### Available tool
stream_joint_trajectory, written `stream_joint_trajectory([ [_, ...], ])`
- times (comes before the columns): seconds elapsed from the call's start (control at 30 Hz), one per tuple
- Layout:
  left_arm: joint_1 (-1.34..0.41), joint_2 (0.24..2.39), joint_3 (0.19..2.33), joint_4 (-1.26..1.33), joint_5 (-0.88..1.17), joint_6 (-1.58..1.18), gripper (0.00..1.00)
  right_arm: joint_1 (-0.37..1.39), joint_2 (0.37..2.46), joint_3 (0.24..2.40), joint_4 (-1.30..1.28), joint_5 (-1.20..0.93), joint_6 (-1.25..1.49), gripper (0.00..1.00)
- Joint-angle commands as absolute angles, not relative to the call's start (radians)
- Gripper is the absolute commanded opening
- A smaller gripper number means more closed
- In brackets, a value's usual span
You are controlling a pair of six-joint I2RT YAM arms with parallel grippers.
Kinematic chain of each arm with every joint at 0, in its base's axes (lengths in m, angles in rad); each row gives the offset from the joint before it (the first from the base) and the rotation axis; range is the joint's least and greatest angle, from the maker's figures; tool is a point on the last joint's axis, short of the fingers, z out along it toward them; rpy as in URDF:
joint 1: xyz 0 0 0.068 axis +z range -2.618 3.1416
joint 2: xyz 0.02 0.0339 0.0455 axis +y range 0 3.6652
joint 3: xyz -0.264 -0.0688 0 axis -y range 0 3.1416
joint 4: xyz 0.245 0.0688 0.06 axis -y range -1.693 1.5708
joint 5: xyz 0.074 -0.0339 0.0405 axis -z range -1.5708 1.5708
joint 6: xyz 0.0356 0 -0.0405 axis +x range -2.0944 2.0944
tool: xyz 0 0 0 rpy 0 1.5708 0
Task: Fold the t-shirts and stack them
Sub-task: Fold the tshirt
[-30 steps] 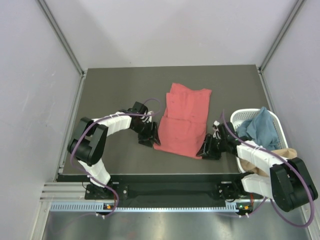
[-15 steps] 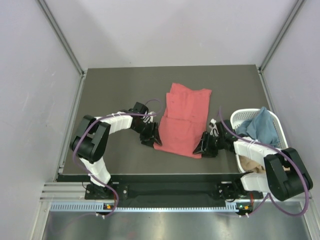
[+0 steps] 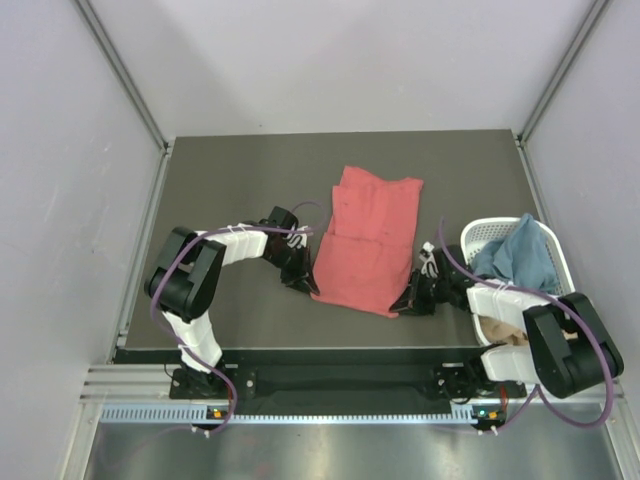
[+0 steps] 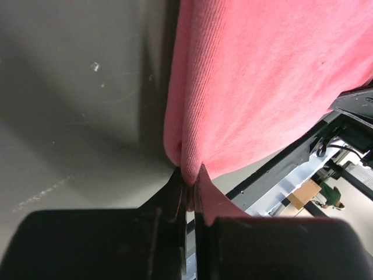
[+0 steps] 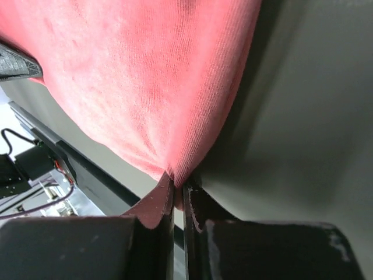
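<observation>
Dark grey table (image 3: 230,180), enclosed by pale grey walls (image 3: 330,60), is carrying the items listed below.

Item 1: coral-red t-shirt (image 3: 365,240). It is lying mid-table, partly folded, with one layer resting over another. The cloth is spreading away from both grippers toward the far wall. Its near hem is running between the two grippers, with one corner at each.

Item 2: left gripper (image 3: 305,283). It is sitting low over the table and is clenched on the near left corner of the coral-red t-shirt. In the left wrist view (image 4: 187,181) the fingers (image 4: 170,198) are pressing together with a small fold of red cloth pinched between them. The shirt is rising ahead of the tips and off to their right, and bare table is showing to their left.

Item 3: right gripper (image 3: 405,303). It is also sitting low and is clenched on the near right corner of the same shirt. In the right wrist view (image 5: 178,186) the fingers (image 5: 201,210) are nipping a peak of red cloth. The shirt is fanning out ahead and to the left of the tips, and bare table is showing to their right.

Item 4: white slotted basket (image 3: 478,227). It is standing just to the right of the right gripper, beside that arm.

Item 5: blue t-shirt (image 3: 520,257). It is lying crumpled in the basket.

Item 6: tan t-shirt (image 3: 503,337). It is showing nearer the arm bases, mostly hidden behind the right arm.
</observation>
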State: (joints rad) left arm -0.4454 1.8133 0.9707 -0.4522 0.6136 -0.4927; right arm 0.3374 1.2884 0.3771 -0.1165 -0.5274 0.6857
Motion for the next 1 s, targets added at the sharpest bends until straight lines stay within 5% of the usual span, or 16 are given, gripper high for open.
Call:
stream_joint_trajectory([
  [0.0,-0.446,1.829,0.951,-0.443,0.554,-0.460,0.00,0.336,1.304,0.322,-0.143,-0.433,0.664,0.00],
  [0.53,-0.477,1.511,0.772,-0.463,0.571,-0.601,0.00,0.383,0.973,0.278,-0.323,-0.509,0.749,0.00],
  [0.8,-0.563,1.275,0.736,-0.509,0.545,-0.744,0.00,0.453,0.703,0.379,-0.607,-0.459,0.793,0.00],
  [0.97,-0.565,1.285,0.862,-0.600,0.514,-0.726,0.00,0.449,0.719,0.515,-0.669,-0.431,0.799,0.00],
])
